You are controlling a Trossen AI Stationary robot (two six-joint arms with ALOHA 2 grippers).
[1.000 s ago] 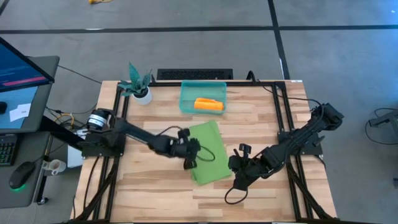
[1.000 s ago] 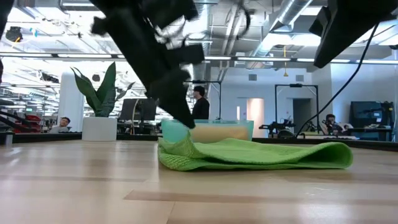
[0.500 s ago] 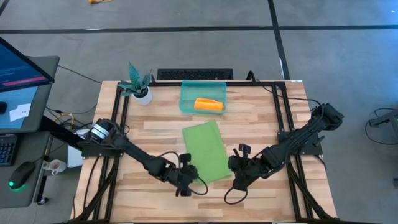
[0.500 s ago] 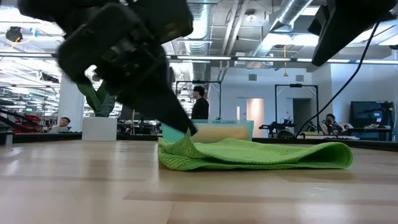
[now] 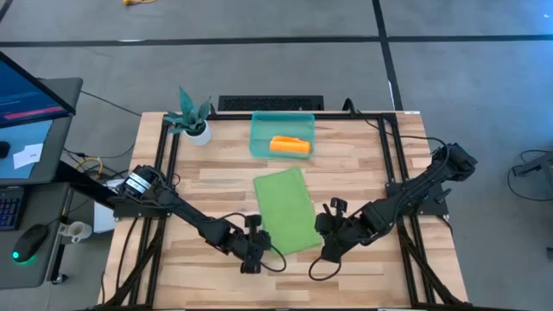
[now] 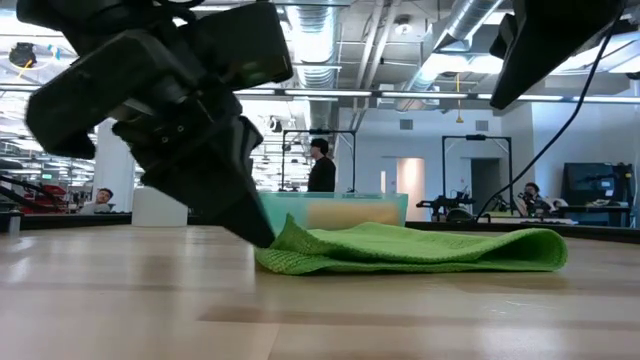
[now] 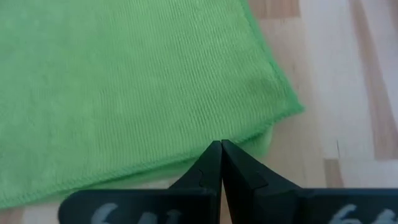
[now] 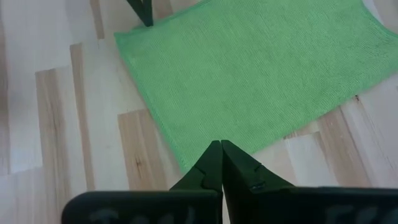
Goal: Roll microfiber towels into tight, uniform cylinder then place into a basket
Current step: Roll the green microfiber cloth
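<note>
Wooden desk (image 5: 216, 181), green towel (image 5: 287, 210) flat at centre, orange roll already in the basket (image 5: 282, 123) at 12 o'clock. Left gripper (image 5: 253, 257) and right gripper (image 5: 326, 251), jaws together, sit at the near corners; we judge both must open and pinch evenly.

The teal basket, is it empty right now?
No, the high view shows an orange-yellow towel roll lying inside the teal basket.

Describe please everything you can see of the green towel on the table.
The green towel is a lime microfibre cloth with a fine ribbed weave and stitched hems, folded in layers into a flat rectangle on the wooden table, near the teal basket. In the low view its near edge is bunched up. The shut left gripper meets one near corner; the shut right gripper points at the other.
</note>
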